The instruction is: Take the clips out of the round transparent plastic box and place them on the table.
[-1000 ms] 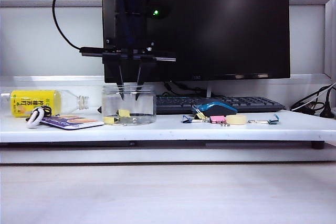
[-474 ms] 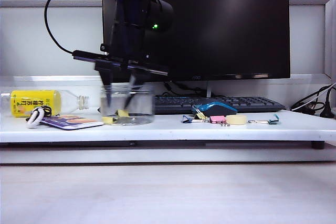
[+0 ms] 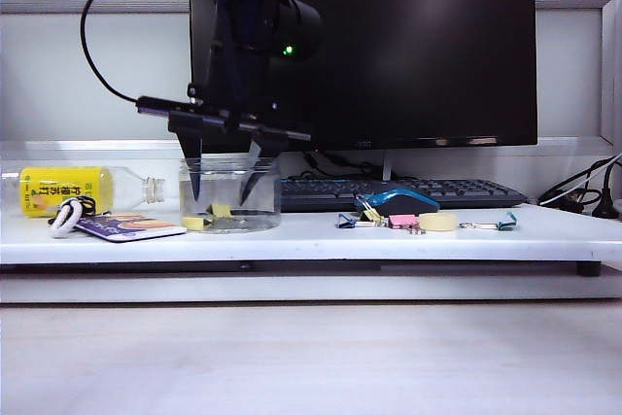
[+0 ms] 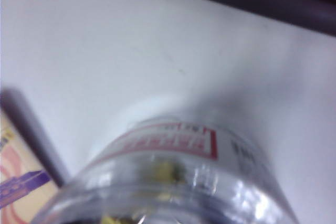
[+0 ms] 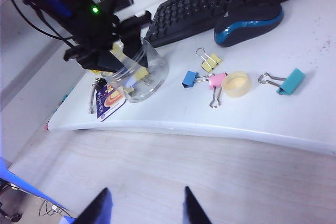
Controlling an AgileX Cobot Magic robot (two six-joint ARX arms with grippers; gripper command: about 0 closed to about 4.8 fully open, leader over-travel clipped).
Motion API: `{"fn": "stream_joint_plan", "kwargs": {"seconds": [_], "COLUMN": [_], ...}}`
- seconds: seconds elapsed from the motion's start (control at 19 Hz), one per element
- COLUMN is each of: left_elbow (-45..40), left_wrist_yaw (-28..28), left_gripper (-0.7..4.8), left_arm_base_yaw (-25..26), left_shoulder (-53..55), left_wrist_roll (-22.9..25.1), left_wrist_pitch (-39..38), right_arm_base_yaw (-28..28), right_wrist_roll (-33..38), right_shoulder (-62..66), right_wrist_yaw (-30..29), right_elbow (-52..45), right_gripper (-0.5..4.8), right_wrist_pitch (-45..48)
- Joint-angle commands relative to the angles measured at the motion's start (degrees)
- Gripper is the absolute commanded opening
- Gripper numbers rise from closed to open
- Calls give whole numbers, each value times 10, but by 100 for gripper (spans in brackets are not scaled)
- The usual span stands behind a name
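The round transparent plastic box (image 3: 267, 196) stands at the left of the white table (image 3: 486, 235). Pale-yellow clips (image 3: 222, 209) lie in its bottom. My left gripper (image 3: 222, 193) reaches down into its mouth, tilted, open, with nothing between the fingers. The left wrist view is blurred: it shows the box (image 4: 231, 182) close up with yellow clips (image 4: 165, 171) inside and no fingers. One more yellow clip (image 5: 211, 62) lies on the table near the mouse. My right gripper (image 5: 144, 205) hangs open over the wood-grain surface in front of the table (image 5: 273, 119).
A yellow-label bottle (image 3: 68, 190), a white cord (image 3: 66, 216) and a card (image 3: 131, 227) lie left of the box. To its right are blue (image 3: 347, 222), pink (image 3: 401, 222) and teal (image 3: 505, 223) clips, a tape roll (image 3: 437, 222) and a mouse (image 3: 400, 201). Keyboard (image 3: 408, 190) and monitor behind.
The left gripper's fingers have spread apart inside the box and the hand has tilted. The box has slid a little to the left.
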Motion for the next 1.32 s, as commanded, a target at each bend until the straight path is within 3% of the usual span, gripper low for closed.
{"fn": "stream_joint_plan", "kwargs": {"seconds": [0.05, 0.21, 0.26, 0.47, 0.58, 1.05, 1.32], "left_elbow": [0, 0, 0, 0, 0, 1, 2], "left_wrist_yaw": [16, 19, 19, 27, 28, 30, 29], "left_gripper": [247, 224, 155, 145, 110, 111, 111], "left_arm_base_yaw": [-2, -2, -2, 0, -1, -2, -2], "left_shoulder": [16, 26, 27, 28, 27, 20, -4], "left_wrist_roll": [-4, -6, -6, -2, 1, 21, 117], "left_wrist_pitch": [0, 1, 6, 13, 23, 29, 38], "right_arm_base_yaw": [0, 0, 0, 0, 0, 0, 0], "right_wrist_roll": [-2, -4, -4, -4, -4, -4, -4], "right_shoulder": [0, 0, 0, 0, 0, 0, 0], "right_wrist_yaw": [1, 1, 1, 1, 1, 1, 1], "right_elbow": [3, 3, 3, 3, 3, 3, 3], "right_gripper": [176, 176, 176, 176, 176, 176, 176], "right_wrist_pitch": [9, 9, 10, 11, 11, 10, 10]}}
